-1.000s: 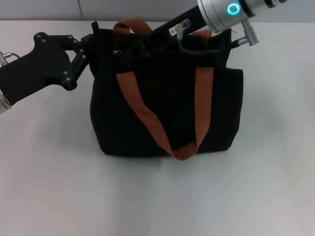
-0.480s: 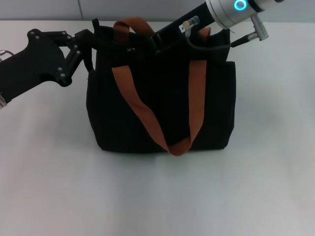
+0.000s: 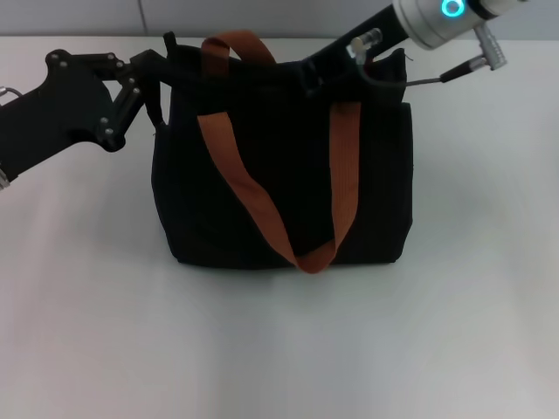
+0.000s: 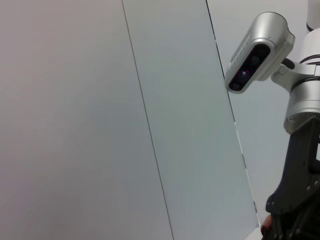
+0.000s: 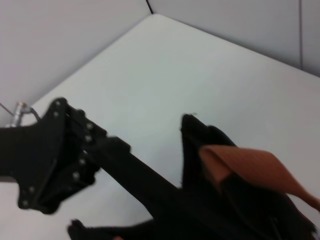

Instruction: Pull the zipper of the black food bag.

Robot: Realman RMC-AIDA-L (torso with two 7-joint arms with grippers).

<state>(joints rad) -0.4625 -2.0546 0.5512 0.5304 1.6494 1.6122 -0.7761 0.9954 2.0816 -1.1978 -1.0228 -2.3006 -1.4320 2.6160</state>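
Two arms work the black food bag (image 3: 284, 166), which stands upright on the white counter (image 3: 279, 349) in the head view. Over the last second the right pincer (image 3: 316, 74) has travelled along the bag's top edge toward the robot's right end, while the left pincer (image 3: 162, 68) has stayed clamped on the left top corner as an anchor. That steady slide along the zip line suggests the pull is under way, with a good stretch left. The zipper tab itself is hidden in the black fabric under the right pincer, so whether those fingers are closed on it cannot be told. The orange-brown handles (image 3: 253, 192) drape down the front. The left wrist view shows only wall panels and the right arm's wrist camera (image 4: 257, 50), and of the bag just a bit of handle. The right wrist view looks along the top edge to the left pincer (image 5: 150, 172), its fingers closed on the bag's corner (image 5: 197, 137).
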